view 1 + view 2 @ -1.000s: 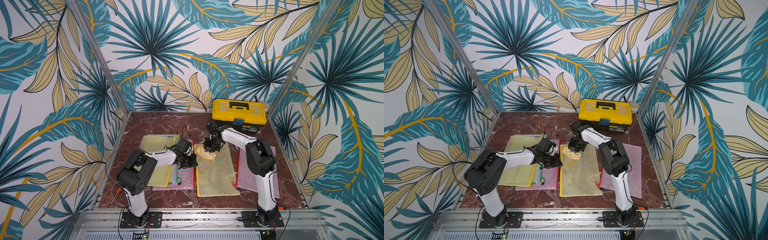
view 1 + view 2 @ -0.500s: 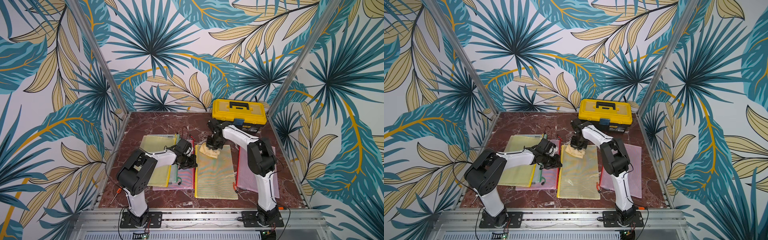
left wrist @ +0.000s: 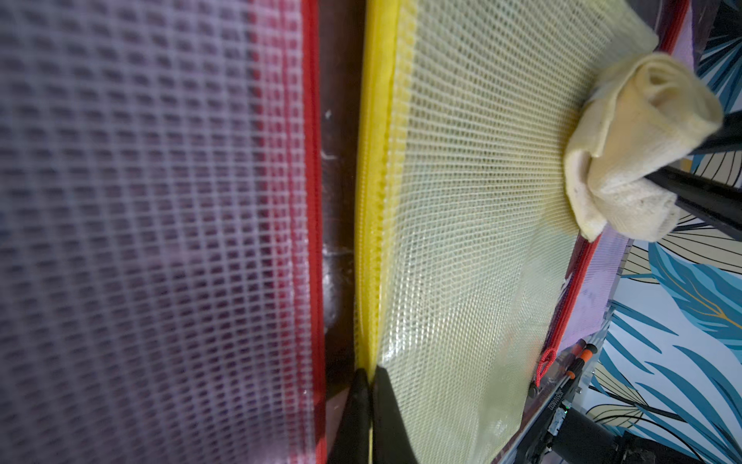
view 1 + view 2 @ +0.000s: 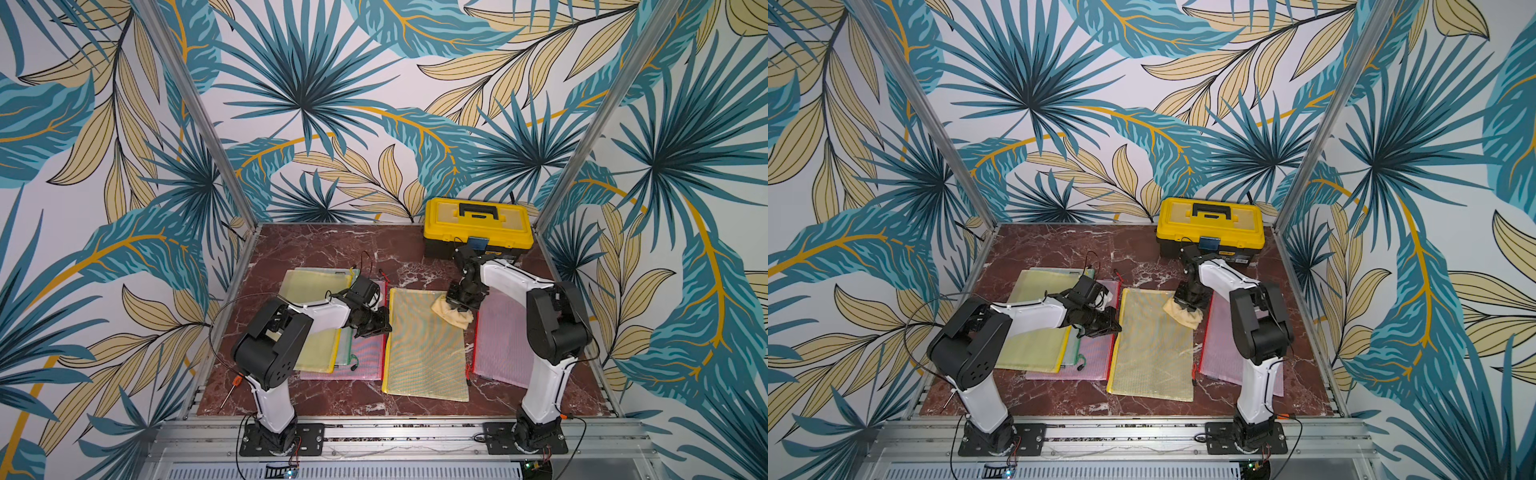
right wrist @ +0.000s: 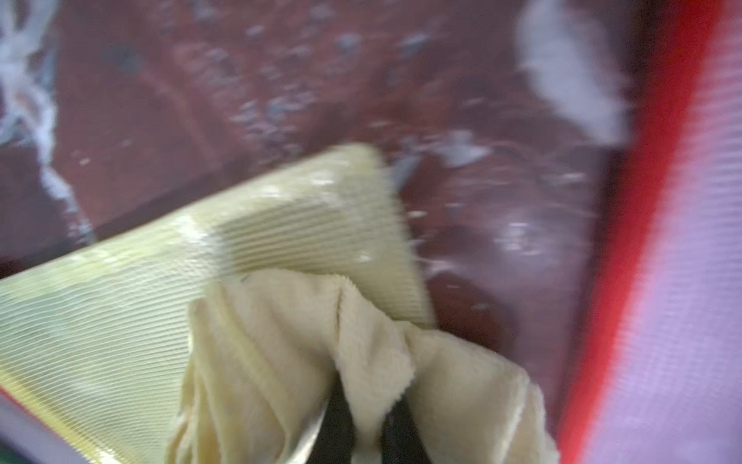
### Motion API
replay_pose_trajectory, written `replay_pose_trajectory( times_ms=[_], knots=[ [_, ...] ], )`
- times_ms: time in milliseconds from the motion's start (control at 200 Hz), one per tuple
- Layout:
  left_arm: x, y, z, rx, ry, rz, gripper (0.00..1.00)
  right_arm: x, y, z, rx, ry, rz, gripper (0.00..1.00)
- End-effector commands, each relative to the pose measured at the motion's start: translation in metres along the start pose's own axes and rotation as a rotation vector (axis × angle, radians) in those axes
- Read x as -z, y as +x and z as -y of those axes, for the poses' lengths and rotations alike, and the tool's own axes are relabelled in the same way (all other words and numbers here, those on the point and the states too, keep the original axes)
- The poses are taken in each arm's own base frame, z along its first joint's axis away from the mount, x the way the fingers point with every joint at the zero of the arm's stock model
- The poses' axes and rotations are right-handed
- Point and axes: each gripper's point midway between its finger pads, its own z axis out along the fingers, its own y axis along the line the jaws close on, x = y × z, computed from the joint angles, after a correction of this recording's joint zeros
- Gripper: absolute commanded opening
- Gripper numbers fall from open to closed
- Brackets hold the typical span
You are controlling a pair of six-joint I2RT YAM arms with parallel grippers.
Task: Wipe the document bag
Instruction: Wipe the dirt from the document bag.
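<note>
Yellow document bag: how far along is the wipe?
Set up: left gripper pinches the zipper edge of the yellow document bag; right gripper grips the cloth. In hand: the cloth presses the bag's far corner on the right arm's side. Left: the bag's near part; no wipe marks show.

— Where's the cloth (image 4: pixel 451 316)?
— On the middle document bag (image 4: pixel 424 345), at its one-o'clock corner.
— And around that?
— Stack of bags (image 4: pixel 361 361) at nine o'clock, single bag (image 4: pixel 498 340) at three, toolbox (image 4: pixel 478 226) behind at one, all on the worktop (image 4: pixel 316 249).
</note>
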Motion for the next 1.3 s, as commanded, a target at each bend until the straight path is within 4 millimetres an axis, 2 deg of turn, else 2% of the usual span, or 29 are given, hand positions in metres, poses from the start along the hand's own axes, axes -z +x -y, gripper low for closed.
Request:
replay_pose_trajectory(
  times_ms=[0, 145, 195, 235, 275, 340, 431, 531, 581, 621, 666, 741, 901, 941, 986, 1036, 1101, 1297],
  knots=[
    [0.006, -0.007, 0.005, 0.002, 0.005, 0.017, 0.00, 0.001, 0.026, -0.024, 0.088, -0.016, -0.016, 0.00],
    [0.002, -0.013, 0.004, 0.017, -0.003, 0.020, 0.00, -0.018, 0.080, -0.101, 0.190, -0.143, -0.102, 0.00],
    [0.000, -0.014, 0.002, 0.030, -0.008, 0.020, 0.00, -0.024, 0.095, -0.115, 0.183, -0.188, -0.127, 0.00],
    [-0.001, -0.015, 0.001, 0.036, -0.009, 0.020, 0.00, -0.027, 0.101, -0.117, 0.173, -0.200, -0.133, 0.00],
    [0.000, -0.015, 0.000, 0.043, -0.010, 0.020, 0.00, -0.030, 0.103, -0.110, 0.159, -0.194, -0.133, 0.00],
    [0.001, -0.017, 0.001, 0.043, -0.008, 0.028, 0.00, -0.031, 0.099, -0.088, 0.139, -0.154, -0.119, 0.00],
    [0.004, -0.019, 0.002, 0.042, -0.004, 0.033, 0.00, -0.030, 0.090, -0.039, 0.081, -0.097, -0.124, 0.00],
    [0.006, -0.022, -0.001, 0.053, -0.003, 0.040, 0.00, -0.018, 0.077, 0.014, 0.021, -0.053, -0.104, 0.00],
    [0.008, -0.024, -0.003, 0.061, -0.008, 0.047, 0.00, -0.011, 0.073, 0.032, 0.023, -0.005, -0.099, 0.00],
    [0.009, -0.026, -0.002, 0.059, -0.010, 0.056, 0.00, -0.006, 0.073, 0.034, 0.034, 0.013, -0.088, 0.00],
    [0.011, -0.029, -0.001, 0.058, -0.013, 0.069, 0.00, -0.005, 0.077, 0.020, 0.050, -0.029, -0.099, 0.00],
    [0.014, -0.034, 0.001, 0.054, -0.017, 0.091, 0.00, -0.003, 0.089, -0.019, 0.112, -0.079, -0.097, 0.00],
    [0.017, -0.044, 0.012, 0.048, 0.001, 0.112, 0.00, -0.014, 0.136, -0.107, 0.248, -0.163, -0.149, 0.00],
    [0.017, -0.046, 0.013, 0.048, 0.002, 0.113, 0.00, -0.018, 0.146, -0.120, 0.249, -0.201, -0.171, 0.00],
    [0.016, -0.047, 0.014, 0.051, 0.004, 0.113, 0.00, -0.022, 0.151, -0.125, 0.243, -0.220, -0.187, 0.00],
    [0.015, -0.047, 0.014, 0.050, 0.004, 0.111, 0.00, -0.024, 0.152, -0.116, 0.232, -0.199, -0.184, 0.00],
    [0.014, -0.047, 0.013, 0.049, 0.003, 0.107, 0.00, -0.025, 0.146, -0.089, 0.217, -0.145, -0.172, 0.00],
    [0.013, -0.048, 0.006, 0.057, -0.010, 0.111, 0.00, -0.017, 0.122, 0.024, 0.064, -0.021, -0.153, 0.00]
  ],
)
